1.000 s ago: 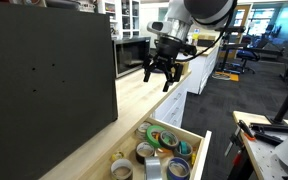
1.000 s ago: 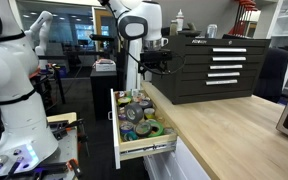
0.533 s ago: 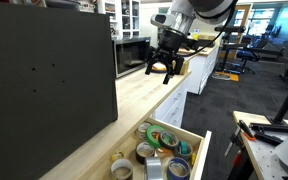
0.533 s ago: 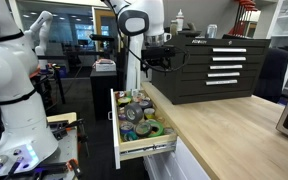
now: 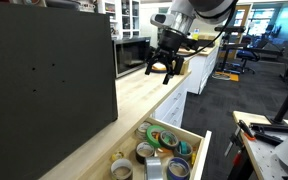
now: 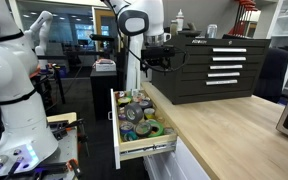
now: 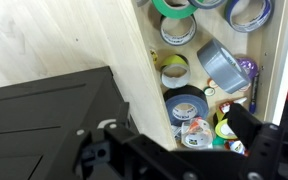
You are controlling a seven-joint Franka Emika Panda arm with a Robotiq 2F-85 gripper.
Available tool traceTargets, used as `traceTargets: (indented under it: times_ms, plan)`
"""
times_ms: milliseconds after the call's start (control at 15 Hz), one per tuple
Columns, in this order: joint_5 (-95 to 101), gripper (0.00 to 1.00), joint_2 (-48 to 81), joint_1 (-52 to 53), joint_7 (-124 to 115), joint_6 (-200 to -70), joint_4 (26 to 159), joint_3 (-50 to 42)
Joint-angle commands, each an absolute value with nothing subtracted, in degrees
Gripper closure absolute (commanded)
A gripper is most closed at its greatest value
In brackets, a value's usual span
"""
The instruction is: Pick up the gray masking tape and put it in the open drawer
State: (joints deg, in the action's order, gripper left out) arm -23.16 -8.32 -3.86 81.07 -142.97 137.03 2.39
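Now we see the black two-finger gripper [image 5: 162,72] hanging empty, jaws spread, above the pale wooden countertop [image 5: 134,95]; the gray masking tape roll [image 7: 220,68] lies in the open wooden drawer [image 7: 270,70] among other tape rolls [image 7: 177,30].

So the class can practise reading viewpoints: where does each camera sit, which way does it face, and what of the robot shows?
An exterior view: beside the counter, looking along it over the open drawer; arm and fingers show.
An exterior view: near the counter's edge, facing the tool chest; arm shows.
Wrist view: overhead, looking down; fingers show.
Shared: the drawer's tape rolls.
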Motion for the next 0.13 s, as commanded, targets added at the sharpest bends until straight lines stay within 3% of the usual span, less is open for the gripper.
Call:
traceTargets:
  times_ms: [0,67]
  plan:
    - [-22.5,0.0,-8.3,-1.3,80.5,-143.0,137.0,-0.1]
    - [-22.5,0.0,-8.3,-1.3,80.5,-143.0,137.0,-0.1]
